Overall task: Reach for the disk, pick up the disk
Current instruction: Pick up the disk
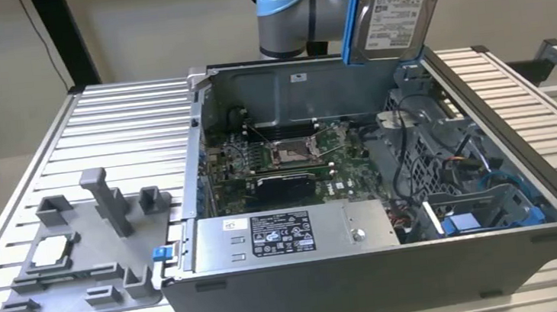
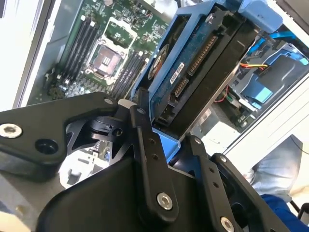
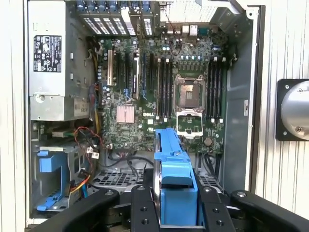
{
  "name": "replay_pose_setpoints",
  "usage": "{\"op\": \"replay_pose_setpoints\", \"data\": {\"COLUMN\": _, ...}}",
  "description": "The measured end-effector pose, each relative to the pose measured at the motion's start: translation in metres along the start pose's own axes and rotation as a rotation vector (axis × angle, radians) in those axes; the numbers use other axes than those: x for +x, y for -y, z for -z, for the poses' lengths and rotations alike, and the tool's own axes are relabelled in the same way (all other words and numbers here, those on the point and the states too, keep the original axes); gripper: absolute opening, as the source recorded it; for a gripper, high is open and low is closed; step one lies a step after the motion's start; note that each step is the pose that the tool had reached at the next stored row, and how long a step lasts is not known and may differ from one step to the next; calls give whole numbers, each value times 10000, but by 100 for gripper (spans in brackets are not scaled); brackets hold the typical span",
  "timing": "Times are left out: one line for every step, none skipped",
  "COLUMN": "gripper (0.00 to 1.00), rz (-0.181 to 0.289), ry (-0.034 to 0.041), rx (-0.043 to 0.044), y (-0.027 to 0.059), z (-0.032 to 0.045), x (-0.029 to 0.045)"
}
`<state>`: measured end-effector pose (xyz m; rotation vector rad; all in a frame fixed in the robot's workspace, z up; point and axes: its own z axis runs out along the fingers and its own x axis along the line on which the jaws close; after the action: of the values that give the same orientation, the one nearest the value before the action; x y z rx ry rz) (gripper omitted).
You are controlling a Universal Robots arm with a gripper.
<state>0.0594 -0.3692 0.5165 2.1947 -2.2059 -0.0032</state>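
Disk [image 1: 399, 8]: flat silver-grey metal drive with a white printed label and a bright blue plastic rail along its edge; it was lifted clear above the far right corner of the open computer case, hanging nearly upright at the top of the exterior view. In the second wrist view its underside showed a blue circuit board with a row of connector pins [image 2: 193, 72]; in the first wrist view the blue rail faced the camera edge-on [image 3: 176, 183].
Tool [image 3: 176, 212]: black metal fingers with bolted link plates, closed narrowly on the two faces of the disk; one finger [image 2: 145, 140] lay against the disk's edge in the second wrist view.
Arm [image 1: 291, 17]: grey tube with a light blue joint cap, behind the case's far wall.
Computer case [image 1: 371, 270]: grey sheet-metal tower lying on its side, lid off, resting on the bench.
Motherboard [image 1: 289, 155]: green board on the case floor, with an empty square processor socket [image 3: 188, 92] and long dark memory slots.
Power supply [image 1: 286, 236]: grey metal box along the near wall, bearing a black-and-white label; print too small to read.
Drive bay [image 1: 478, 209]: grey cage at the near right with blue plastic clips and loose cables.
Fixture [image 1: 78, 252]: grey moulded plastic tray with upright posts, on the bench to the exterior view's left of the case.
Bench [image 1: 121, 117]: ribbed aluminium slats.
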Motion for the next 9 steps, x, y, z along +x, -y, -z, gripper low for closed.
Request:
{"op": "replay_pose_setpoints", "data": {"gripper": 0, "rz": 1, "ry": 10, "rx": 0, "y": 9, "z": 13, "x": 0}}
{"op": "replay_pose_setpoints", "data": {"gripper": 0, "rz": 1, "ry": 22, "rx": 0, "y": 21, "z": 23, "x": 0}}
{"op": "replay_pose_setpoints", "data": {"gripper": 0, "rz": 1, "ry": 29, "rx": 1, "y": 34, "z": 27, "x": 1}}
{"op": "replay_pose_setpoints", "data": {"gripper": 0, "rz": 1, "ry": 33, "rx": 0, "y": 50, "z": 28, "x": 3}}
{"op": "replay_pose_setpoints", "data": {"gripper": 0, "rz": 1, "ry": 38, "rx": 0, "y": 71, "z": 30, "x": 8}}
{"op": "replay_pose_setpoints", "data": {"gripper": 0, "rz": 2, "ry": 43, "rx": 0, "y": 94, "z": 31, "x": 14}}
{"op": "replay_pose_setpoints", "data": {"gripper": 0, "rz": 1, "ry": 49, "rx": 0, "y": 119, "z": 33, "x": 20}}
{"op": "replay_pose_setpoints", "data": {"gripper": 0, "rz": 2, "ry": 55, "rx": 0, "y": 146, "z": 34, "x": 27}}
{"op": "replay_pose_setpoints", "data": {"gripper": 0, "rz": 1, "ry": 60, "rx": 0, "y": 173, "z": 35, "x": 34}}
